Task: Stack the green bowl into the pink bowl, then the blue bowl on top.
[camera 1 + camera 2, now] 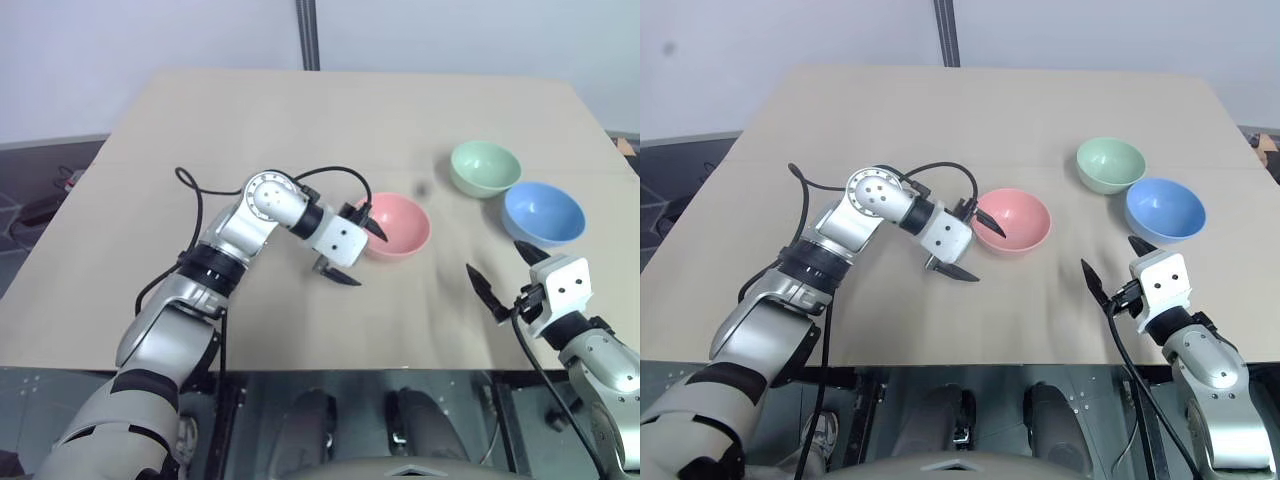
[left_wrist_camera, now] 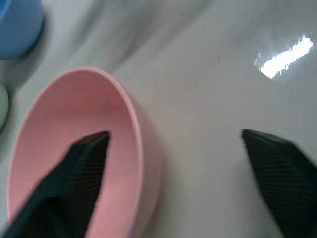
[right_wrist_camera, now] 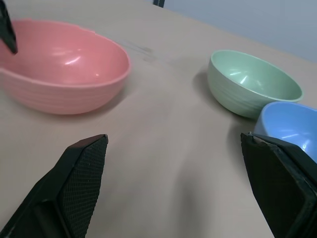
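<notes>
Right gripper jaws open; left gripper jaws open astride smooth round pink bowl rim.

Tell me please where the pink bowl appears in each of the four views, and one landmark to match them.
Left eye view: the pink bowl is near the centre, by the left end effector.
Right eye view: centre.
Left wrist view: at the left side, one finger over it.
Right wrist view: upper left.
Shared landmark: the blue bowl, which is in every view.
</notes>
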`<state>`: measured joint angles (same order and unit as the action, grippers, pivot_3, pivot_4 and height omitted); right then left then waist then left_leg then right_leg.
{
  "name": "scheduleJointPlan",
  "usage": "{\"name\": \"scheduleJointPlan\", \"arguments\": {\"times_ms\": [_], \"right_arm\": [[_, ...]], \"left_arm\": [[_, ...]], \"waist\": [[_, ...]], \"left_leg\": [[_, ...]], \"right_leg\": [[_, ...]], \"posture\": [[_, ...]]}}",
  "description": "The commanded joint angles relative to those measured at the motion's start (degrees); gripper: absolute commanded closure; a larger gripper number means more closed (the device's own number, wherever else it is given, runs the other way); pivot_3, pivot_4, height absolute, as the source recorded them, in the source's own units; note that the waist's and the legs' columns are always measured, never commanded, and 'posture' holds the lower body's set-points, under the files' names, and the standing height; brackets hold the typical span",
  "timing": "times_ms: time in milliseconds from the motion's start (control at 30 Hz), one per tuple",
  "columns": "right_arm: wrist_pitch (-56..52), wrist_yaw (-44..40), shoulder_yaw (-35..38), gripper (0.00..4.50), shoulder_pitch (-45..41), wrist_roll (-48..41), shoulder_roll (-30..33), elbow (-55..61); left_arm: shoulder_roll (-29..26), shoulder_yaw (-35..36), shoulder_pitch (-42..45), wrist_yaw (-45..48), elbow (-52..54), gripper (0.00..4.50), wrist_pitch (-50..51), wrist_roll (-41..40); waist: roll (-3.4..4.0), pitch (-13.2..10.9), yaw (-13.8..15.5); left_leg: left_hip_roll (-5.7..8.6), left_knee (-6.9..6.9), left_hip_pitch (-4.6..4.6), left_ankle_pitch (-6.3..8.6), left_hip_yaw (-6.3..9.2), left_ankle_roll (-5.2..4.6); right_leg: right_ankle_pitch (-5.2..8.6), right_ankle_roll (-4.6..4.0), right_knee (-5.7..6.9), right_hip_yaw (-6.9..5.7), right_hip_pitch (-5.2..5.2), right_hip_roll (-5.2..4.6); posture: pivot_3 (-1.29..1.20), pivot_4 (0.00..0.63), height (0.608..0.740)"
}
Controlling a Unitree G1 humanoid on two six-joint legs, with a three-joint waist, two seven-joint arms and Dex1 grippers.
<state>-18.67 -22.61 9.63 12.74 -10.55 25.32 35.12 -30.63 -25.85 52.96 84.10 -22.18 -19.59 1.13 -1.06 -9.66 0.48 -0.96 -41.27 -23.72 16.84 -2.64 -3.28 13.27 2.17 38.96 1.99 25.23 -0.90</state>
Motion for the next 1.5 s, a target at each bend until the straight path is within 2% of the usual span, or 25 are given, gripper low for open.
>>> {"name": "scheduleJointPlan", "arguments": {"times_ms": [33,133,167,200,333,467,667,833,900,1000,1033,1167,1267,1367,1433,1500], "right_arm": [[1.0,1.1,-0.8,0.00,-6.4,5.6,3.7,-1.8],[-0.7,-0.6,-3.3,0.00,-12.6,9.5,8.3,-6.6],[-1.5,-0.7,-4.7,0.00,-15.3,11.9,10.2,-9.0],[-2.3,-1.0,-5.4,0.00,-18.0,12.6,11.0,-11.4],[-3.1,-7.3,-8.6,0.00,-31.7,10.6,12.9,-24.3],[-0.3,-12.2,-12.9,0.00,-44.9,12.1,12.4,-40.1],[5.3,-15.3,-17.9,0.00,-60.8,15.4,9.0,-64.2],[9.2,-15.8,-18.9,1.61,-68.8,17.2,7.1,-80.0],[11.7,-15.5,-19.5,2.44,-70.7,18.3,6.8,-84.4],[14.7,-15.8,-20.1,3.96,-72.4,19.4,6.2,-88.4],[15.1,-16.2,-20.1,4.42,-72.8,19.5,5.9,-88.9],[17.8,-16.6,-20.5,4.42,-73.3,20.5,5.8,-88.7],[19.1,-19.9,-19.2,4.42,-71.8,18.4,6.2,-81.1],[14.7,-29.8,-16.8,4.42,-64.9,9.1,6.9,-60.3],[3.4,-36.4,-16.2,4.42,-56.9,-2.3,8.9,-37.8],[-4.1,-37.2,-16.7,4.42,-51.5,-6.2,11.1,-23.9]], "left_arm": [[-4.2,8.2,-3.5,0.2,12.0,0.05,14.1,-10.3],[-7.1,14.2,-9.0,-3.5,20.2,0.05,25.6,-16.8],[-5.7,18.1,-11.4,-4.5,22.0,0.05,27.8,-23.1],[-5.7,20.5,-13.5,-6.3,23.2,0.05,28.0,-24.3],[-9.9,26.5,-20.5,-12.4,30.4,0.05,43.8,-30.8],[-11.0,33.1,-28.2,-15.7,37.1,0.05,48.4,-37.5],[-11.0,40.6,-38.1,-22.9,45.4,0.05,50.9,-41.5],[-11.0,44.4,-43.2,-28.6,50.7,0.00,52.1,-43.3],[-11.1,45.0,-44.6,-29.7,51.8,0.00,52.1,-43.7],[-11.1,45.2,-46.2,-31.2,53.2,0.00,52.0,-43.9],[-11.1,45.2,-46.7,-31.6,53.5,0.00,51.8,-44.0],[-10.9,45.0,-47.4,-32.8,53.6,0.00,51.0,-43.8],[-10.2,44.4,-47.2,-33.8,51.9,0.00,50.0,-42.8],[-9.5,43.4,-47.1,-34.2,50.1,0.00,48.6,-41.6],[-9.1,42.4,-47.1,-33.9,48.0,0.00,46.8,-39.7],[-8.9,41.5,-46.8,-33.4,46.4,0.00,45.6,-38.7]], "waist": [[0.03,0.0,-1.1],[0.04,0.0,-1.4],[0.11,0.0,-1.4],[0.24,0.1,-1.5],[0.24,0.1,-1.4],[0.24,0.1,-1.4],[0.24,0.1,-1.4],[0.23,0.1,-1.2],[0.24,0.1,-1.3],[0.24,0.1,-1.5],[0.25,0.1,-1.5],[0.25,0.1,-1.6],[0.29,0.1,-1.6],[0.30,0.1,-1.5],[0.31,0.1,-1.1],[0.33,0.1,-0.9]], "left_leg": [[-0.01,0.00,0.00,0.00,-0.04,0.00],[-0.08,0.00,0.04,-0.01,-0.06,0.01],[-0.10,0.00,0.08,-0.01,-0.04,0.01],[-0.11,0.01,0.08,-0.01,-0.04,0.01],[-0.11,0.01,0.10,-0.01,-0.08,0.02],[-0.12,0.01,0.09,-0.01,-0.08,0.01],[-0.07,0.10,0.02,-0.14,-0.07,0.26],[-0.03,0.22,-0.01,-0.15,0.02,0.27],[0.02,0.26,-0.01,-0.16,0.08,0.28],[0.05,0.28,0.03,-0.16,-0.02,0.28],[0.06,0.28,0.03,-0.16,-0.02,0.28],[0.05,0.34,0.05,-0.16,0.01,0.30],[0.05,0.35,0.05,-0.17,0.01,0.30],[0.05,0.42,0.02,-0.16,0.05,0.30],[0.04,0.56,-0.01,-0.16,0.12,0.30],[0.04,0.70,-0.04,-0.15,0.31,0.28]], "right_leg": [[0.00,0.00,0.01,0.03,0.02,0.00],[-0.01,0.02,0.05,0.06,0.02,0.00],[-0.01,0.02,0.04,0.03,0.01,0.03],[-0.01,0.01,0.05,0.03,0.01,0.02],[-0.02,0.00,0.07,0.06,0.02,0.02],[-0.05,-0.03,0.03,0.06,0.01,0.00],[-0.06,-0.05,-0.07,0.02,0.04,-0.14],[-0.07,-0.07,-0.09,0.02,0.07,-0.28],[-0.08,-0.08,-0.08,0.00,0.06,-0.58],[-0.09,-0.09,-0.07,-0.05,0.06,-0.65],[-0.09,-0.09,-0.07,-0.06,0.06,-0.65],[-0.11,-0.12,-0.05,-0.09,0.07,-0.64],[-0.11,-0.12,-0.06,-0.10,0.08,-0.64],[-0.11,-0.12,-0.08,-0.13,0.11,-0.65],[-0.11,-0.12,-0.14,-0.17,0.12,-0.66],[-0.09,-0.14,-0.25,-0.26,0.11,-0.70]], "posture": [[0.00,0.150,0.740],[0.00,0.150,0.740],[0.00,0.150,0.740],[0.00,0.150,0.740],[0.00,0.150,0.740],[0.00,0.150,0.740],[0.00,0.150,0.740],[0.00,0.150,0.740],[0.00,0.150,0.740],[0.00,0.150,0.740],[0.00,0.150,0.740],[0.00,0.150,0.740],[0.00,0.150,0.740],[0.00,0.150,0.740],[0.00,0.150,0.740],[0.00,0.150,0.740]]}}
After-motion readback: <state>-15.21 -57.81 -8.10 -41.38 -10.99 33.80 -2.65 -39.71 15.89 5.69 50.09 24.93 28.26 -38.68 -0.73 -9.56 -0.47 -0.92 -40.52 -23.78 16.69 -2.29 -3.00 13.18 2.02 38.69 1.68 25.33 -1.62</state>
